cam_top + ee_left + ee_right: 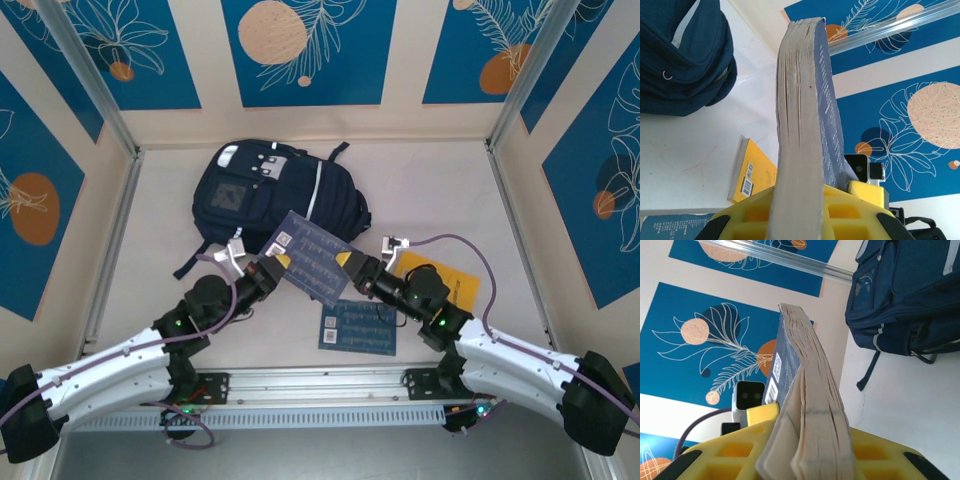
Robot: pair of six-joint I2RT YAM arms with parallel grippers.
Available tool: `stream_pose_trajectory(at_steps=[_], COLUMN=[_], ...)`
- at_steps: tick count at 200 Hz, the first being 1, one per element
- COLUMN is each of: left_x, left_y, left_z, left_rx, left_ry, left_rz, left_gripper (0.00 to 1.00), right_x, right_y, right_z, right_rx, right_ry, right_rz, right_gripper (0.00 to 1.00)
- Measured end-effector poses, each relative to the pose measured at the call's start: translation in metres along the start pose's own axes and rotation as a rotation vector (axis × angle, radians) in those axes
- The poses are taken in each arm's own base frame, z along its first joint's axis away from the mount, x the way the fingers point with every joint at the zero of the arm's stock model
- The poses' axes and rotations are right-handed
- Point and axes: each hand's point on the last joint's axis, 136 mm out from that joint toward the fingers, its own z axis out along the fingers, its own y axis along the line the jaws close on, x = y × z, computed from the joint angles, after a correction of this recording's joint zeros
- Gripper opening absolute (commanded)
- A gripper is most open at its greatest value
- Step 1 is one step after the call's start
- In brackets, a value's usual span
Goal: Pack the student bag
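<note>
Holding the book (312, 252) between 2 arms at mid-frame, the step looks like a handover, so 1 firm hold must remain throughout. At the book's left edge the left gripper (280, 263) is clamped on it, with the pages wedged between its yellow pads (752, 212). At the opposite edge the right gripper (347, 264) has the book between its jaws, but I cannot tell whether they press. Just above lies the bag (265, 190), flat at upper centre; whether its mouth is open I cannot tell. Ideally 1 arm carries while the other spreads the opening. Lower down wait a blue book (358, 326) and a yellow book (445, 282).
</note>
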Motion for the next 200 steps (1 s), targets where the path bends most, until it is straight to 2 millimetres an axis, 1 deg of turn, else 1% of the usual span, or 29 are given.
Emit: stream_pose_trajectory(at_steps=[29, 42, 50, 73, 98, 112, 128, 134, 142, 143, 145, 154, 162, 171, 187, 200], left_x=[0.003, 0.004, 0.005, 0.006, 0.007, 0.008, 0.011, 0.010, 0.007, 0.007, 0.005, 0.005, 0.005, 0.005, 0.004, 0.003], left_y=[0.005, 0.008, 0.010, 0.012, 0.012, 0.012, 0.006, 0.006, 0.010, 0.011, 0.012, 0.016, 0.018, 0.018, 0.010, 0.003], left_z=[0.004, 0.005, 0.006, 0.007, 0.007, 0.006, 0.003, 0.002, 0.000, 0.000, 0.000, -0.001, -0.001, 0.001, 0.009, 0.020], left_rx=[-0.018, -0.027, -0.033, -0.040, -0.039, -0.045, -0.041, -0.050, -0.077, -0.083, -0.092, -0.129, -0.169, -0.211, -0.281, -0.336], left_ry=[0.010, 0.016, 0.018, 0.021, 0.028, 0.039, 0.059, 0.058, 0.050, 0.049, 0.045, 0.052, 0.068, 0.089, 0.137, 0.182], left_rz=[0.002, 0.004, 0.005, 0.005, 0.006, 0.009, 0.024, 0.038, 0.075, 0.078, 0.079, 0.129, 0.187, 0.235, 0.336, 0.426], left_gripper=[0.00, 0.00, 0.00, 0.00, 0.00, 0.11, 0.25, 0.28, 0.34, 0.36, 0.37, 0.47, 0.53, 0.58, 0.66, 0.70], right_x=[-0.001, 0.000, 0.000, 0.001, 0.001, 0.001, 0.001, 0.000, -0.005, -0.006, -0.007, -0.011, -0.015, -0.016, -0.017, -0.016], right_y=[0.002, 0.001, -0.001, -0.008, -0.012, -0.015, -0.016, -0.016, -0.018, -0.019, -0.019, -0.024, -0.032, -0.045, -0.066, -0.084], right_z=[0.000, 0.001, 0.002, 0.005, 0.003, -0.001, -0.007, -0.010, -0.015, -0.016, -0.017, -0.023, -0.028, -0.033, -0.042, -0.049], right_rx=[-0.012, -0.010, -0.005, 0.014, 0.033, 0.052, 0.070, 0.075, 0.093, 0.097, 0.101, 0.131, 0.171, 0.227, 0.323, 0.399], right_ry=[0.004, 0.011, 0.015, 0.023, 0.023, 0.022, 0.022, 0.015, -0.006, -0.011, -0.015, -0.037, -0.056, -0.070, -0.080, -0.082], right_rz=[-0.001, -0.001, 0.000, 0.001, -0.009, -0.011, -0.014, -0.014, -0.017, -0.018, -0.018, -0.021, -0.021, -0.018, -0.011, -0.004], right_gripper=[0.34, 0.32, 0.26, 0.00, 0.00, 0.00, 0.00, 0.00, 0.00, 0.00, 0.00, 0.00, 0.00, 0.00, 0.00, 0.00])
